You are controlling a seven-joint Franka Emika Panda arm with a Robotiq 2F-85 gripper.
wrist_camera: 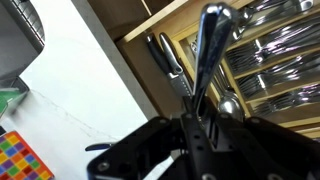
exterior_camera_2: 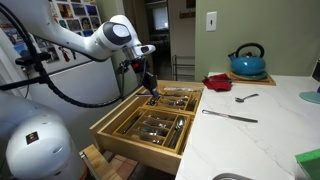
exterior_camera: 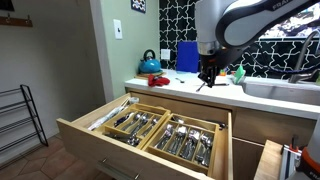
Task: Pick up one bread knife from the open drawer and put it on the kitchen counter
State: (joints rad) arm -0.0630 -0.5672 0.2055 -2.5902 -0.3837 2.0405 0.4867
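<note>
The jaws are closed on a silver knife [wrist_camera: 206,50]. In the wrist view the gripper [wrist_camera: 197,118] pinches one end, and the rest of the knife runs up the frame to a rounded, shiny tip. That view does not show clearly which end is gripped.

Only the wrist view shows the grip itself. In both exterior views the gripper [exterior_camera: 208,76] [exterior_camera_2: 148,84] is small and dark, and the knife [exterior_camera_2: 153,93] is just a thin sliver sticking out from it.

The exterior views do show height: the knife is lifted clear of the drawer [exterior_camera: 90,140] [exterior_camera_2: 135,148], touching nothing. The drawer is pulled fully out, its wooden trays full of cutlery [exterior_camera: 180,138] [exterior_camera_2: 160,125]. In the wrist view the drawer [wrist_camera: 170,15] lies behind the knife, with the white counter [wrist_camera: 80,80] beside it.

In an exterior view the counter [exterior_camera_2: 265,130] already carries a long silver utensil [exterior_camera_2: 230,116] lying flat, with a spoon [exterior_camera_2: 246,98] near it. Both show elsewhere.

A teal kettle [exterior_camera: 150,63] [exterior_camera_2: 247,62] stands at the counter's end in both exterior views. The grey metal sink [exterior_camera: 280,92] is seen clearly in just one of them.
</note>
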